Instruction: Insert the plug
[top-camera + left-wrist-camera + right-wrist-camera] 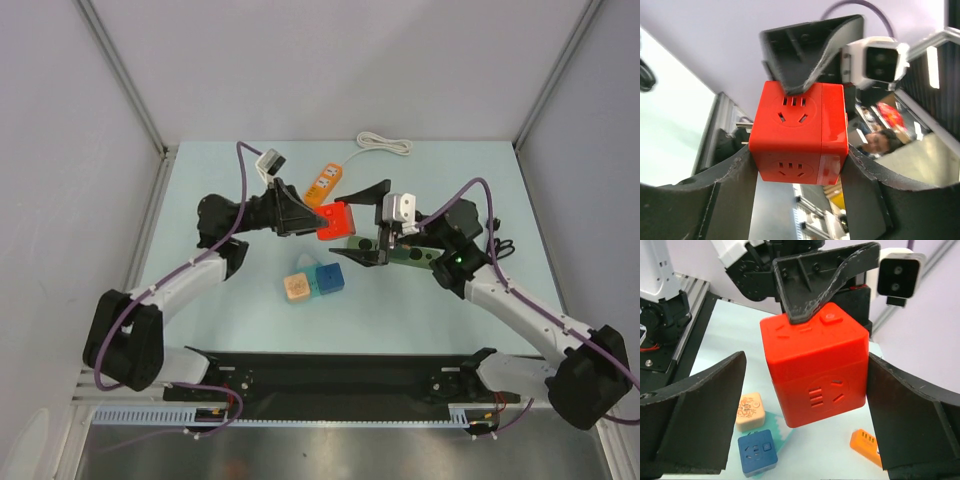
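Top view: reaches inward with left arm point(190, 275) and right arm point(510, 300), elbows out, wrists facing each other above the mid worktop point(420, 310). Left wrist view: clamps the red cube point(795, 135) in the left tool point(800, 156), fingers on opposite faces. Right wrist view: holds the right tool point(807, 365) spread wide, one finger beside the cube, the other well apart.

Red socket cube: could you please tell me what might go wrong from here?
1. The red socket cube hangs above the table, clamped only by the left gripper; a slip would likely drop it.
2. The open right gripper sits off-centre around it, one finger close, the other far; closing may push it askew.
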{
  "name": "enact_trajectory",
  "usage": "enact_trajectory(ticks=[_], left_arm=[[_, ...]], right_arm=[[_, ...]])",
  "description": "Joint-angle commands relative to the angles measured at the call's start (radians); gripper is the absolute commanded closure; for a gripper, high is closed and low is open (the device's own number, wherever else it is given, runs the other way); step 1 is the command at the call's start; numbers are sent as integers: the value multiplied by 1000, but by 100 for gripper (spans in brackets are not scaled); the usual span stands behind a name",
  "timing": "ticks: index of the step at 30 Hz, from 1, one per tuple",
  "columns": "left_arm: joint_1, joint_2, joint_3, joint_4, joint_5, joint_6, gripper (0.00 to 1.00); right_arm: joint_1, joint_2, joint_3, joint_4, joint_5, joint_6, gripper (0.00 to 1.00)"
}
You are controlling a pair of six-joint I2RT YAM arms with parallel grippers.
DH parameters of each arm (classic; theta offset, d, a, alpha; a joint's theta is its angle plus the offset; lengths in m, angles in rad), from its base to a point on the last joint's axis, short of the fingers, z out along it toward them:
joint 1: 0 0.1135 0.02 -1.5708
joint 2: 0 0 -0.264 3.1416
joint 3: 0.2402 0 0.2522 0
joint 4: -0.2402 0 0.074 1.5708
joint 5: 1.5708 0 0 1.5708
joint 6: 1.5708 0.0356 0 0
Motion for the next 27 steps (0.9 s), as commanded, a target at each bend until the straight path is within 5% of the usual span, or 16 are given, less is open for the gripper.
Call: enact_trajectory(ticks=[1, 4, 8, 11, 19, 27], left_arm=[[-3, -83, 76, -343, -92, 301, 100], [-3, -136, 136, -580, -193, 459, 100], [-3, -190, 201, -926, -427, 671, 100], [-4, -219, 224, -1051, -546, 728, 100], [-17, -254, 225, -1173, -731, 814, 99], [-17, -316, 201, -1208, -784, 848, 100]], right_arm=[[-5, -79, 0, -81, 106, 21, 0], [1, -136, 27, -206, 210, 76, 0], [38, -182, 215, -598, 534, 196, 0], [101, -173, 274, -737, 671, 217, 0], [299, -17, 484, -1004, 1056, 266, 0], [331, 134, 547, -1029, 1068, 225, 0]])
